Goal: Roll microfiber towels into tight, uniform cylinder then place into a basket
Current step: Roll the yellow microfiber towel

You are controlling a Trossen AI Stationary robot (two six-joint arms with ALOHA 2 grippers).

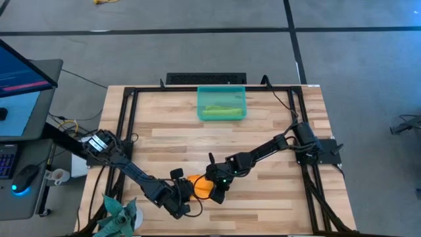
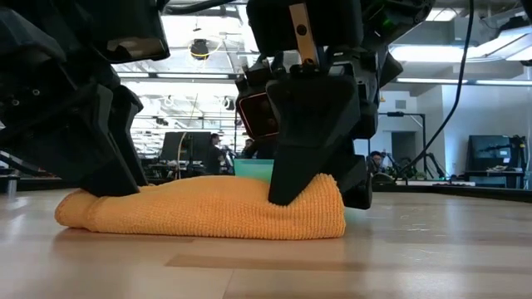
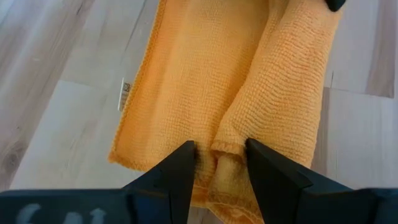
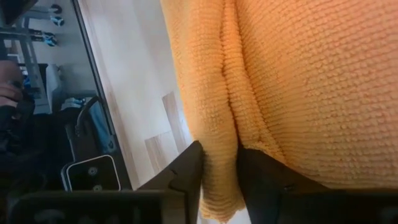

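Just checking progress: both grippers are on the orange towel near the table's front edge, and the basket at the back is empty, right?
Not quite. The high view shows the basket already holds the green towel. The rest stands: the left gripper and right gripper are both on the orange towel.

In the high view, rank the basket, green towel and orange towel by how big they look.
1. Basket.
2. Green towel, lying inside it.
3. Orange towel, though both claws cover part of it, so its rank is unsure.
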